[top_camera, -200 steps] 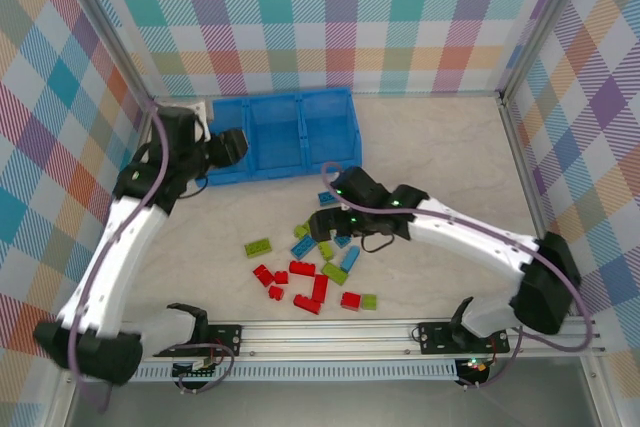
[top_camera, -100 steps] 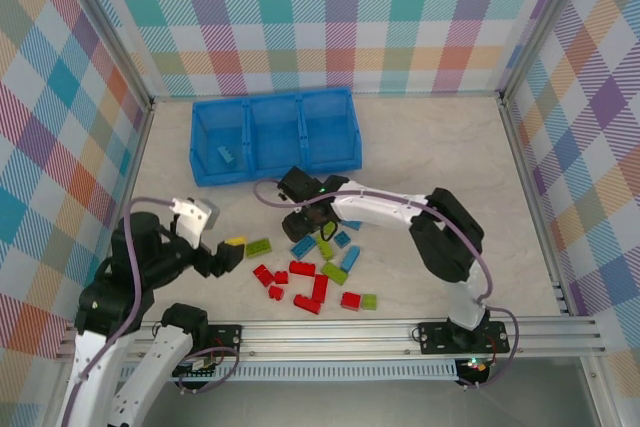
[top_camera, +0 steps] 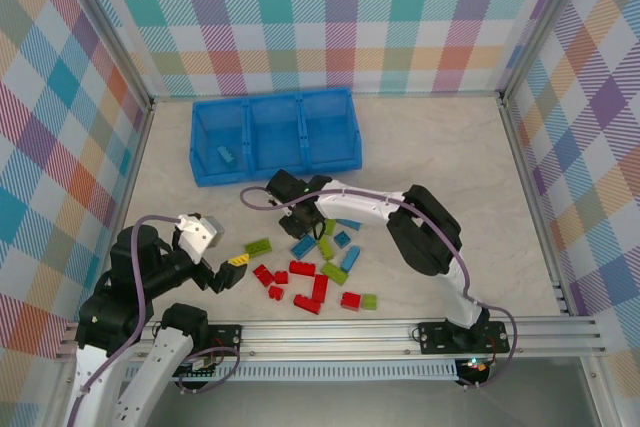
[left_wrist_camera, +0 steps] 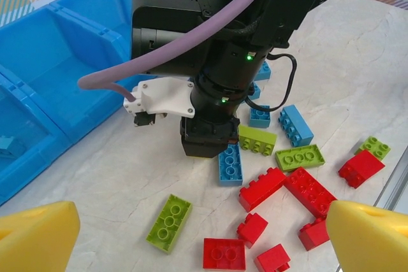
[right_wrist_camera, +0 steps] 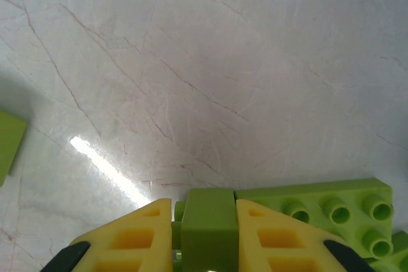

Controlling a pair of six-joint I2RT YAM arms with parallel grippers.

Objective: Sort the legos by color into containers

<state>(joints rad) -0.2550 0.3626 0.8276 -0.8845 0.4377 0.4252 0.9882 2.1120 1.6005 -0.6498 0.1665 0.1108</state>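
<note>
Lime green lego [right_wrist_camera: 205,221] tight between right gripper [right_wrist_camera: 204,211] fingers [right_wrist_camera: 137,240]

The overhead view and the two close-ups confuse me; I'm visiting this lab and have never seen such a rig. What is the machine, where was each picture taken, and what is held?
Two robot arms are bolted to a table. The top picture looks down on both; each close-up comes from a wrist camera. Red, blue and lime green legos lie on it near a blue bin tray with three compartments; its left one holds one blue brick. The left arm has its jaws open and empty. The right arm has its jaws shut on a lime green brick.
</note>
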